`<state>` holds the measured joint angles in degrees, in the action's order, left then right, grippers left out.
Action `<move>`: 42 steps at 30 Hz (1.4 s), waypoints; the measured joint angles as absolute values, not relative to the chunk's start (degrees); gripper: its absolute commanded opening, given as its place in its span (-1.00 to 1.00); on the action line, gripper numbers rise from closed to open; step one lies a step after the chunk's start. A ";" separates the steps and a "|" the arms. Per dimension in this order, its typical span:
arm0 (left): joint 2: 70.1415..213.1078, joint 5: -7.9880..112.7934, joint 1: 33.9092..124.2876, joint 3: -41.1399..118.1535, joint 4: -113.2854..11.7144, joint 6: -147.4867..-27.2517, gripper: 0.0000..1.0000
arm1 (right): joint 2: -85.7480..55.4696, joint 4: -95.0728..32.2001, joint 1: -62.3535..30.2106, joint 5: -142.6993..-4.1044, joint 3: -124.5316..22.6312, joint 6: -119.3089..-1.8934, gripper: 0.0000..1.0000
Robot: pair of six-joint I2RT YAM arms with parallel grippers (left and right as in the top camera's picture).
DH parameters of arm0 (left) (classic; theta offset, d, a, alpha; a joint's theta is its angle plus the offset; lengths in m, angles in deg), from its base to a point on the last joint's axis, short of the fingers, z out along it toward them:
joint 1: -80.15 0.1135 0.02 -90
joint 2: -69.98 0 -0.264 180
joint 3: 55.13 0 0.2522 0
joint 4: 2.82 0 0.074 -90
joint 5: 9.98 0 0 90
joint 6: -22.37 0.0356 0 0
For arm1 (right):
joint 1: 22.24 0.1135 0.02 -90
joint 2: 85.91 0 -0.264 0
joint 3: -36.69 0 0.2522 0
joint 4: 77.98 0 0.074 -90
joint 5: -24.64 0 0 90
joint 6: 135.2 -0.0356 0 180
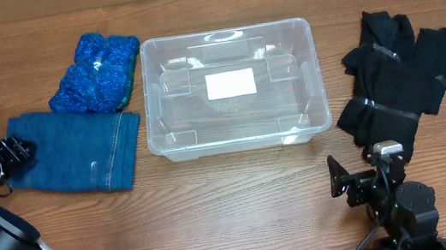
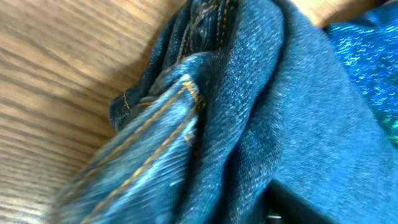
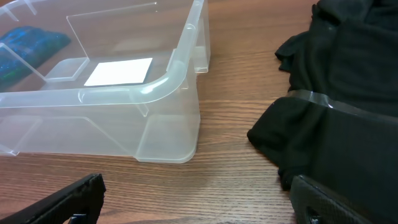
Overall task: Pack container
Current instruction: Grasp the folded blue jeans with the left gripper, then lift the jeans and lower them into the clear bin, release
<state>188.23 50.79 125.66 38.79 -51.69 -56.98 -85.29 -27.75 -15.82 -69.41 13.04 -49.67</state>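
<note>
The container [image 1: 149,109] is a clear rectangular bin with rounded corners, a thick rim and a white label [image 1: 230,83] on its bottom. It stands just ahead and to the left of the right tool [image 3: 196,190], whose fingers are spread wide. A black garment [image 1: 398,76] lies ahead to that tool's right. The desk [image 1: 242,200] is brown wood grain, and little of the room shows past it. The left tool [image 1: 12,153] sits at the edge of folded jeans [image 1: 79,148], with a sparkly blue cloth [image 1: 95,73] beyond. Its own camera shows mostly blurred denim - whether it pinches the fabric I cannot tell.
</note>
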 measured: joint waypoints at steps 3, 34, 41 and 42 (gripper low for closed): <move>188.32 47.97 125.66 41.54 -55.78 -56.41 -0.92 | -85.27 -27.78 -15.82 -69.41 13.04 -49.67 1.00; 175.36 87.77 49.62 56.15 -59.89 -121.50 0.99 | -85.27 -27.80 -15.82 -69.41 13.04 -49.67 1.00; 163.75 82.61 78.93 57.89 -65.42 -91.42 1.00 | -85.27 -27.75 -15.82 -69.41 13.04 -49.69 1.00; 165.77 79.94 84.31 57.92 -64.89 -88.52 1.00 | -85.27 -27.73 -15.82 -69.41 13.04 -49.67 1.00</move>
<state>165.77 79.94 84.31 57.92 -64.89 -88.52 -85.27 -27.73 -15.82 -69.41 13.04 -49.67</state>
